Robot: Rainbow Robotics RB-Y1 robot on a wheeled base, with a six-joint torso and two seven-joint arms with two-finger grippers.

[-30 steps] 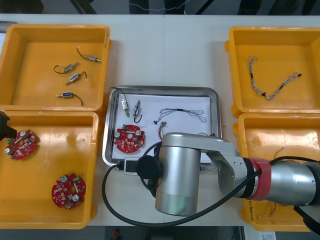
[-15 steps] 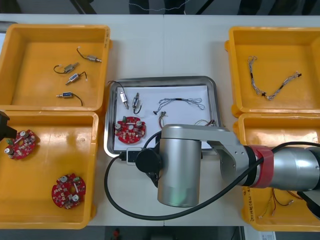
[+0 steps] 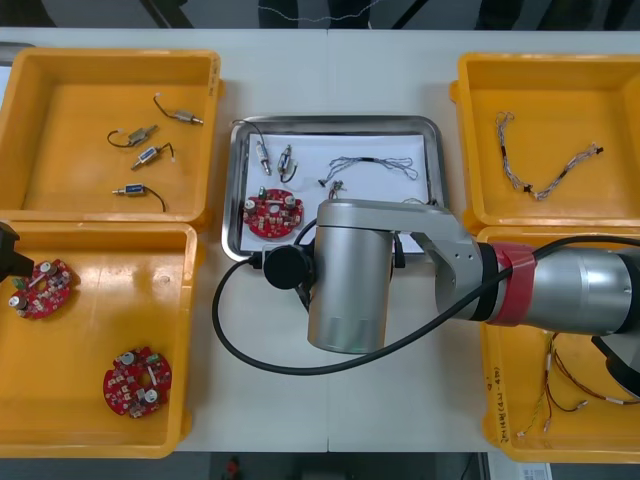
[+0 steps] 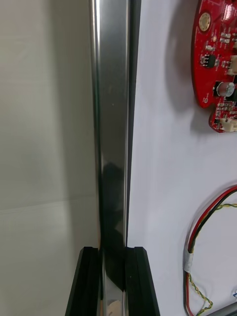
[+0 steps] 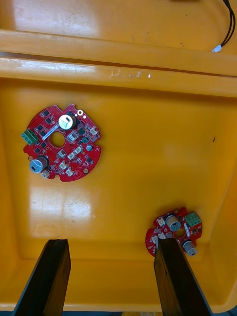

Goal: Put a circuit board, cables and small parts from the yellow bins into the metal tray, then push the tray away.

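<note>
The metal tray lies between the yellow bins, white inside. It holds a red circuit board, a blue and white cable, two small metal parts and a red and yellow cable. My right arm reaches across the tray's near edge and hides its gripper in the front view. In the right wrist view my right gripper is shut on the tray's rim, with the board beyond. My left gripper hangs open over the near left bin, above two boards.
The far left bin holds several small metal parts. A blue and white cable lies in the far right bin. Red and yellow cables lie in the near right bin. Bare table stretches beyond the tray's far edge.
The tray has slid away from me toward the table's far side, with my right arm following it. The left arm has stayed where it was.
</note>
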